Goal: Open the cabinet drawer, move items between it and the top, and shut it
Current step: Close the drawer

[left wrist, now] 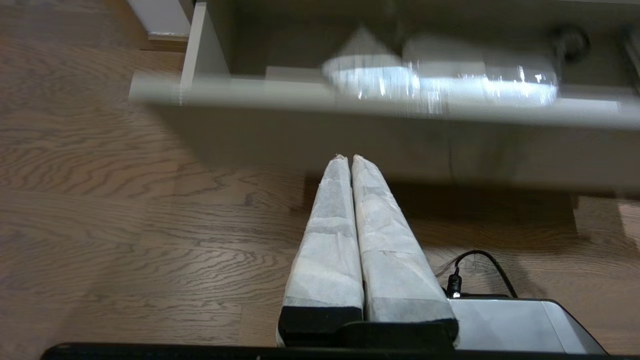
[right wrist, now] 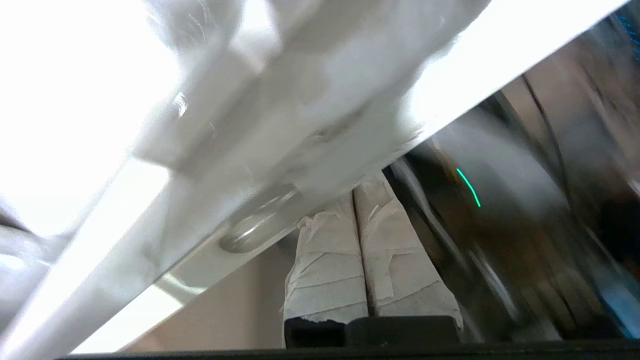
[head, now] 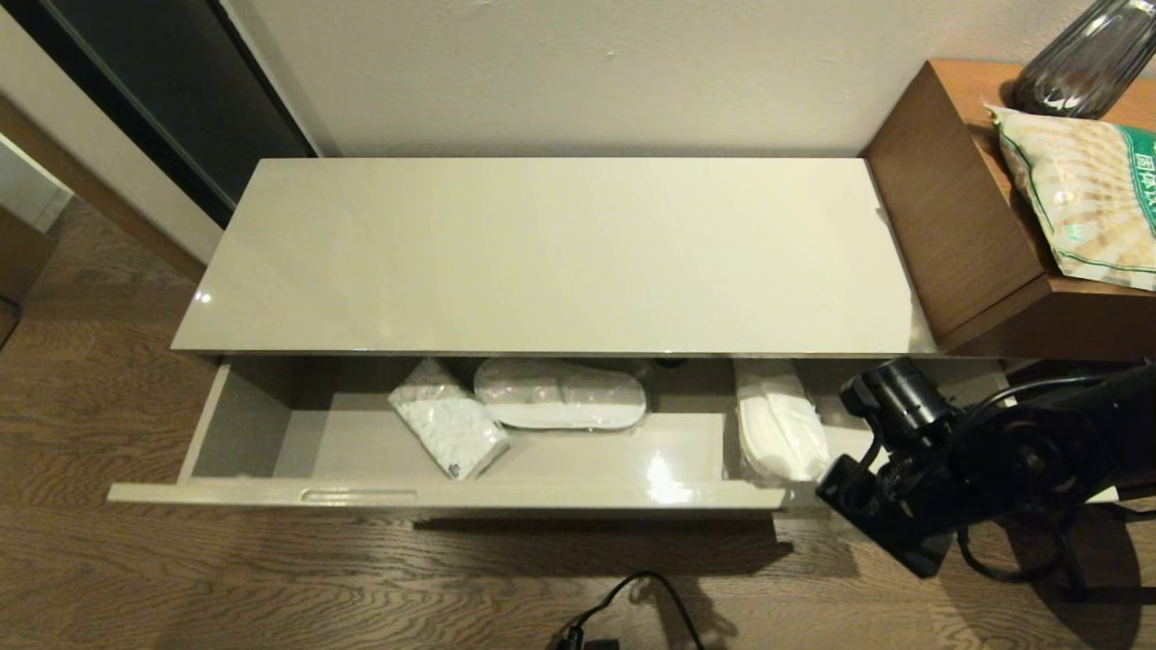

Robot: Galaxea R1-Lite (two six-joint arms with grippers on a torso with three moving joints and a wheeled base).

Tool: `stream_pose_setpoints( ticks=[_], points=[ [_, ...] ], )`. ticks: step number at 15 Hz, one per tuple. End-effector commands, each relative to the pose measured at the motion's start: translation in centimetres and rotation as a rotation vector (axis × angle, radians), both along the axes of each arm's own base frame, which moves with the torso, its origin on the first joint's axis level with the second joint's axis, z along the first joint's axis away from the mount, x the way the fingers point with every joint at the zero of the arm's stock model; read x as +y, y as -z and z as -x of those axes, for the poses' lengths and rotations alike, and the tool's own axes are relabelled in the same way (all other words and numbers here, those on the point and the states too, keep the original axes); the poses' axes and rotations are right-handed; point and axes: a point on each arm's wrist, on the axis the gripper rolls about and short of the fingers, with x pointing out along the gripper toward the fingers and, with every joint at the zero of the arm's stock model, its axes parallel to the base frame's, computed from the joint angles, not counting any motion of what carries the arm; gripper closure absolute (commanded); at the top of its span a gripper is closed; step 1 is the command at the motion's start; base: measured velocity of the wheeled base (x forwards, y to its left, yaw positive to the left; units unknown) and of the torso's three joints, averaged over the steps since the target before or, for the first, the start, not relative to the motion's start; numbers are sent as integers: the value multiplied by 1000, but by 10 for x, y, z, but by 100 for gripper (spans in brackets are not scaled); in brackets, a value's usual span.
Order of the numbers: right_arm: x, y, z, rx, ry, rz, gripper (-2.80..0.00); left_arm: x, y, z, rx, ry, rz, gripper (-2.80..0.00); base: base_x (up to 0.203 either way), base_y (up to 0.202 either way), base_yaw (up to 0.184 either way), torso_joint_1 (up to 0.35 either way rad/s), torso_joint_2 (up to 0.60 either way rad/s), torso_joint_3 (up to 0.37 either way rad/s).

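Note:
The cabinet drawer [head: 452, 494] stands pulled out under the bare glossy top [head: 560, 253]. Three slipper packs lie in it: one left of middle [head: 447, 424], one across the middle [head: 560, 397] and one at the right [head: 781, 424]. My right arm [head: 912, 469] reaches to the drawer's right front corner. In its wrist view the right gripper [right wrist: 356, 200] is shut, its taped tips tucked under the drawer's rim [right wrist: 300, 165] beside an oblong recess [right wrist: 260, 230]. The left gripper [left wrist: 348, 159] is shut and empty, low over the floor before the drawer front [left wrist: 350, 135]. It is out of the head view.
A taller brown wooden table [head: 957, 226] adjoins the cabinet's right end, bearing a green-and-white bag [head: 1093, 190] and a dark glass vase [head: 1084, 59]. A black cable [head: 632, 605] lies on the wooden floor below the drawer. A white box [left wrist: 510, 325] sits by the left gripper.

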Motion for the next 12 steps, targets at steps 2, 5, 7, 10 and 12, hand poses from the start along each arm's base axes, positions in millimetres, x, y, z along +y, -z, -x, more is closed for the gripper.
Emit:
stream_pose_setpoints(
  ticks=[2, 5, 7, 10, 12],
  points=[
    [-2, 0, -19, -26, 18, -4, 0, 0, 0, 0, -2, -1, 1, 0, 0, 0, 0, 0, 0, 0],
    [-25, 3, -66, -71, 60, 25, 0, 0, 0, 0, -2, -1, 1, 0, 0, 0, 0, 0, 0, 0],
    [-32, -10, -67, -109, 57, 35, 0, 0, 0, 0, -2, -1, 1, 0, 0, 0, 0, 0, 0, 0],
    [-29, -59, -46, -222, 7, 35, 0, 0, 0, 0, -2, -1, 1, 0, 0, 0, 0, 0, 0, 0],
    [-20, -82, -28, -251, -42, 35, 0, 0, 0, 0, -2, -1, 1, 0, 0, 0, 0, 0, 0, 0]
  ],
)
